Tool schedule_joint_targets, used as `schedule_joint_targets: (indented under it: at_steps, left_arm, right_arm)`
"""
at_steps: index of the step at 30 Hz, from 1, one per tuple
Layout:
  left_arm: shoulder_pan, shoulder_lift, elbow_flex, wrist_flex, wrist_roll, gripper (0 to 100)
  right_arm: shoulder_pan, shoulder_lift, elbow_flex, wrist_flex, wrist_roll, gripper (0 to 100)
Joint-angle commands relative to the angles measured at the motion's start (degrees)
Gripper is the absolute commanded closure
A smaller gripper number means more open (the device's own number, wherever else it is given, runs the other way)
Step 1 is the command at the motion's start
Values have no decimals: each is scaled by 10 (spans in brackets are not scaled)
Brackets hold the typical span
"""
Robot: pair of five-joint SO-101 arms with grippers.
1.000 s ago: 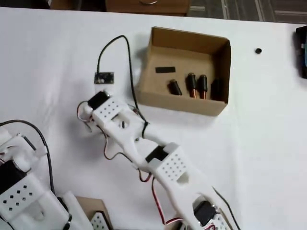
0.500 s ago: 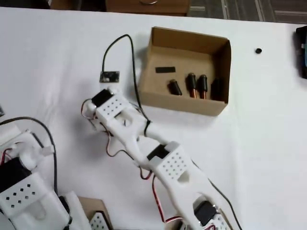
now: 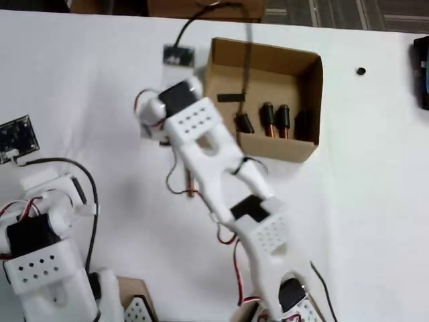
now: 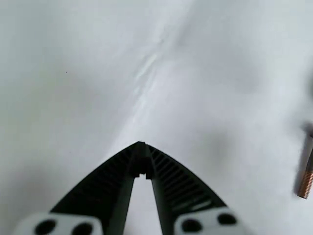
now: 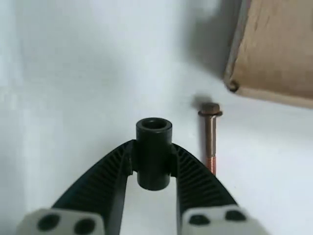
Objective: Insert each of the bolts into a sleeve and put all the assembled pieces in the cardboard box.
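My right gripper [image 5: 153, 152] is shut on a black sleeve [image 5: 153, 147], held upright with its hole showing. Beside it a copper bolt [image 5: 210, 139] lies flat on the white table, close to a corner of the cardboard box [image 5: 274, 54]. From above, the right arm [image 3: 201, 134] stands against the left wall of the box [image 3: 221, 137], and the bolt [image 3: 190, 182] peeks out beneath it. Several assembled pieces [image 3: 268, 119] lie inside the box. My left gripper [image 4: 142, 149] is shut on nothing over bare table, with a bolt [image 4: 307, 182] off to one side.
The left arm [image 3: 40, 261] sits at the near left corner. A small black part [image 3: 361, 70] lies far right of the box, and a dark object [image 3: 422, 67] sits at the right edge. A cardboard piece [image 3: 127, 292] lies at the near edge.
The right arm swung away from the near side toward the box's left wall, uncovering the copper bolt. The left arm shifted slightly, its camera board moving up.
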Motion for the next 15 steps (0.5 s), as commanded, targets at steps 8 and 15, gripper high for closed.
schedule_joint_targets:
  at_steps: [8,15]
  left_arm:
    - [110,0,-13,-10,42,978]
    - [227,1,-15,-17,88,978]
  right_arm:
    - [73,-256,-47,6,92,978]
    - [119,-443,-47,3,150,978]
